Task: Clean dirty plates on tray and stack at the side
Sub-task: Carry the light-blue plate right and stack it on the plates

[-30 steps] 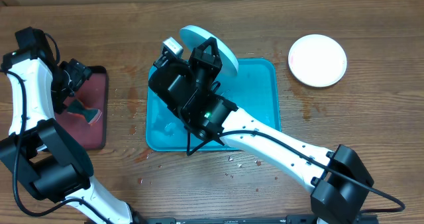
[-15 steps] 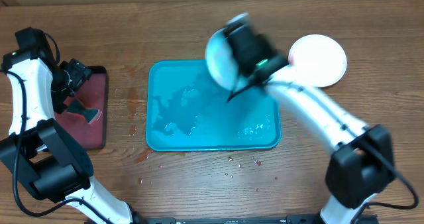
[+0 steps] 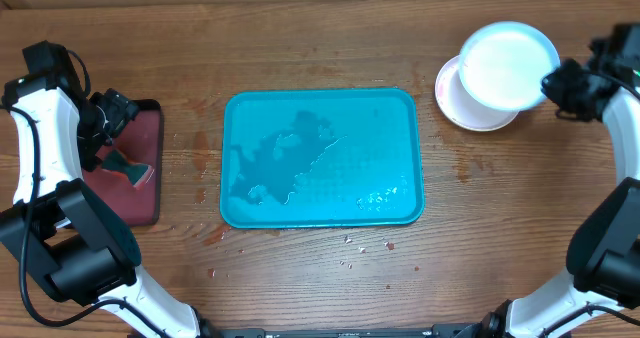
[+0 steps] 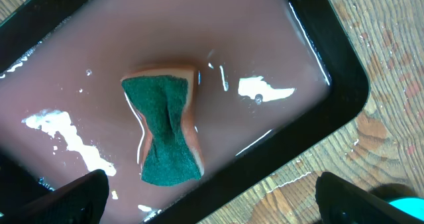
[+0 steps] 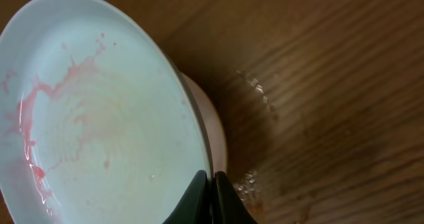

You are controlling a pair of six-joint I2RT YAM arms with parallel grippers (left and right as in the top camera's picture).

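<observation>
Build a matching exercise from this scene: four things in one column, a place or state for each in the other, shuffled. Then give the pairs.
Column one
1. green sponge
2. turquoise tray
3. mint-blue plate
4. white plate

Column two
A. on the wooden table, partly hidden under another plate
B. wet, with no plate on it
C. lying in the dark-red tray
D. pink smears on its face, above another plate

Pairs: 1-C, 2-B, 3-D, 4-A
</observation>
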